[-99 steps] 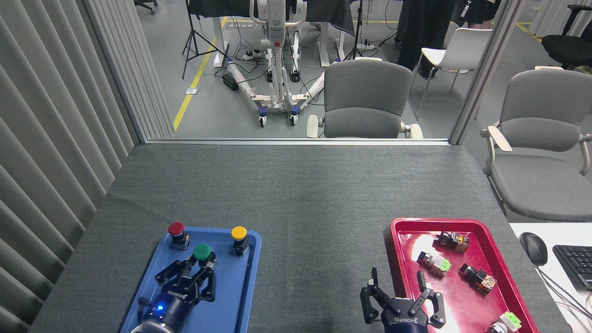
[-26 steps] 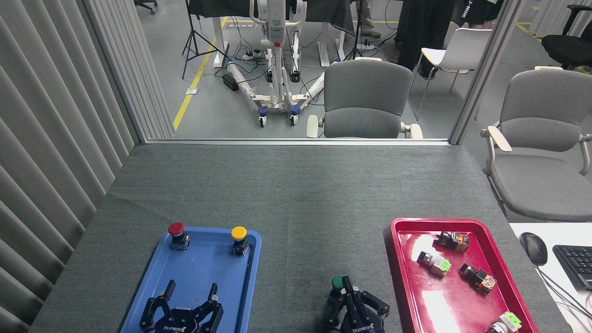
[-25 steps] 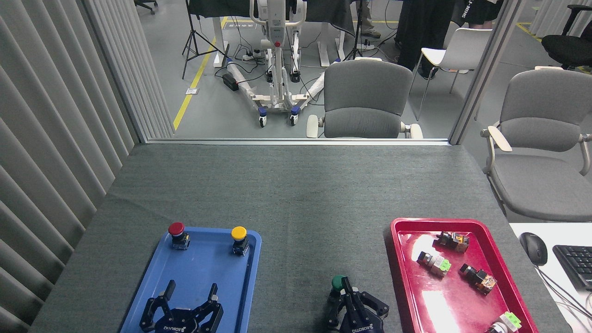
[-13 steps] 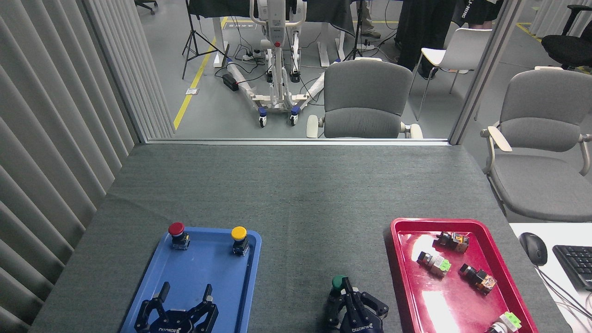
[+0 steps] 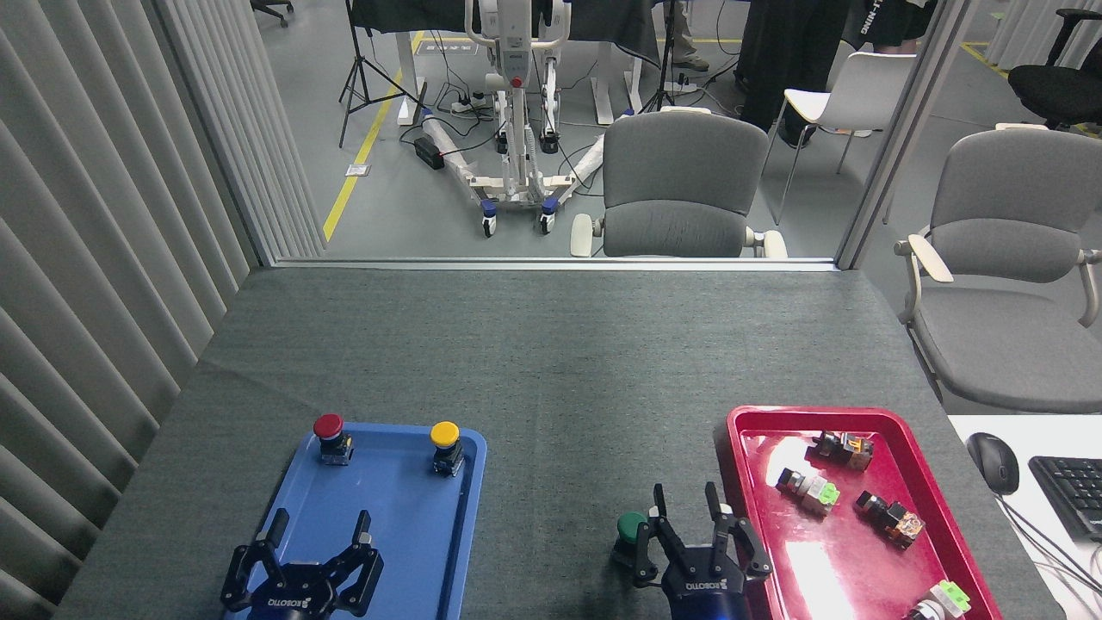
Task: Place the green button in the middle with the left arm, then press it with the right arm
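Observation:
The green button stands upright on the bare grey tabletop in the middle, between the two trays. Just to its right my right gripper is open, its fingers spread and pointing away from me, with the left finger close beside the button's cap. My left gripper is open and empty over the near end of the blue tray, well to the left of the button.
A red-capped switch and a yellow-capped switch stand at the far end of the blue tray. The red tray on the right holds several small parts. A mouse and keyboard lie on a white desk at right.
My right gripper, shut with its tip on the green button half a second ago, has opened and shifted right of it. My left gripper has drawn back toward me along the blue tray.

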Motion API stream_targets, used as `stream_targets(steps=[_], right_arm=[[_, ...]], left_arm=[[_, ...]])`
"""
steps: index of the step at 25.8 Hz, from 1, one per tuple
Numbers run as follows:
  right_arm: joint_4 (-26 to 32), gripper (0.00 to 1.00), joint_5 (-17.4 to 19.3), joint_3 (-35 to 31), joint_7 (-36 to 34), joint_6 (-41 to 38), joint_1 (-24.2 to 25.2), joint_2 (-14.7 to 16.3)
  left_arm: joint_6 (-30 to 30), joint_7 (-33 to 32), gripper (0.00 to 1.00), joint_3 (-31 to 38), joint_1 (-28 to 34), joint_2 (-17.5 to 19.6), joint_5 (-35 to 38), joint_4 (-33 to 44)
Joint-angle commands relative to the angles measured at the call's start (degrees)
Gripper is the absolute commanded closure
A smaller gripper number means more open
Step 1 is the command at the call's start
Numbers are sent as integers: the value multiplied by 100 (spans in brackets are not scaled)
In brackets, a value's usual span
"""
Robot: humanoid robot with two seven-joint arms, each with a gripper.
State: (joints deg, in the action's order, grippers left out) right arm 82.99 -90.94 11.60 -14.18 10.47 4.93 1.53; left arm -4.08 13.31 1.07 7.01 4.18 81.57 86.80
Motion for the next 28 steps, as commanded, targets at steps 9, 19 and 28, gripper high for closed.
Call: stream_targets(steps=[9, 19, 28], right_arm=[[112, 1, 331, -712, -14, -300, 350, 163], [209, 1, 331, -695, 30, -177, 386, 233], [473, 1, 401, -616, 3, -168, 684, 585]], left_arm=[[-163, -22, 1, 227, 28, 21, -150, 47], [-163, -13, 1, 253, -24, 12, -221, -85], [-163, -13, 1, 253, -24, 21, -256, -93]])
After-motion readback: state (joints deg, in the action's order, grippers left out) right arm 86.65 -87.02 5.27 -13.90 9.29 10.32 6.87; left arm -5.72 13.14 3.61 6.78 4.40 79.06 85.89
